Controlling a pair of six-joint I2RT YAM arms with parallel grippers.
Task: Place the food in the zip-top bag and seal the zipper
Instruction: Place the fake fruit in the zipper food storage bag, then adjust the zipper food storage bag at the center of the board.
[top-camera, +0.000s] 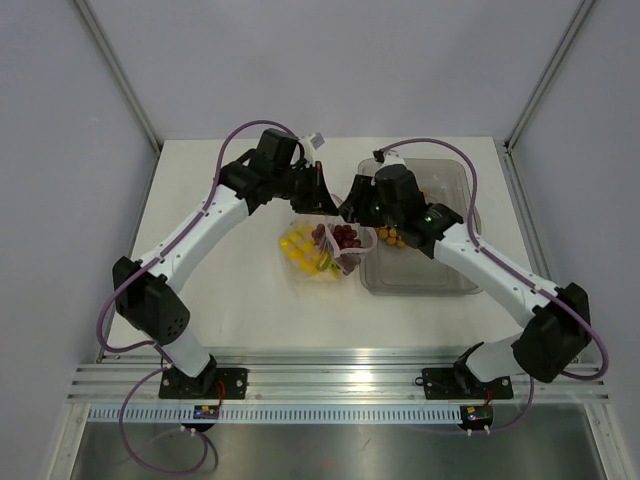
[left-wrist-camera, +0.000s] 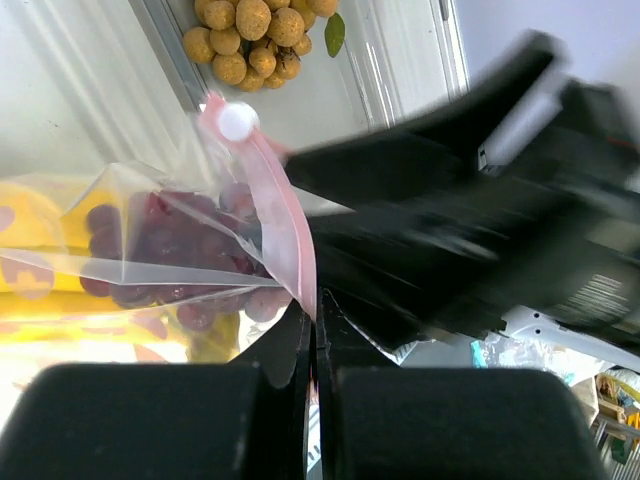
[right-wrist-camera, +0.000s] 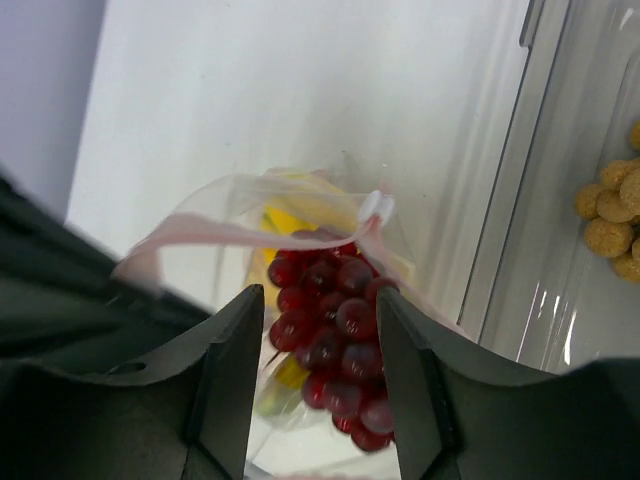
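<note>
Bag (top-camera: 345, 262) lies on the counter (top-camera: 230, 290) between my two tools, just left of the tray (top-camera: 420, 278), with its mouth open toward my right wrist. Bananas (top-camera: 298, 248) and grapes (right-wrist-camera: 330, 330) are already inside. The tan fruits (top-camera: 390, 237) are not; they sit in the tray.

My left tool (left-wrist-camera: 315, 330) is pinched tight on the zipper (left-wrist-camera: 292, 235) at the rim, near its white slider (left-wrist-camera: 237, 120). I judge that this grip lifts one lip and keeps the mouth gaping so food can drop in.

My right tool (right-wrist-camera: 320, 305) hangs right over the mouth, jaws wide and nothing between them. The grapes show through the gap, lying below in the bag.

I reckon the tan fruits are the next load, so the right tool needs to cross to the tray while the left props the lip. Sealing comes last; the zipper is unsealed along the part I can see.
</note>
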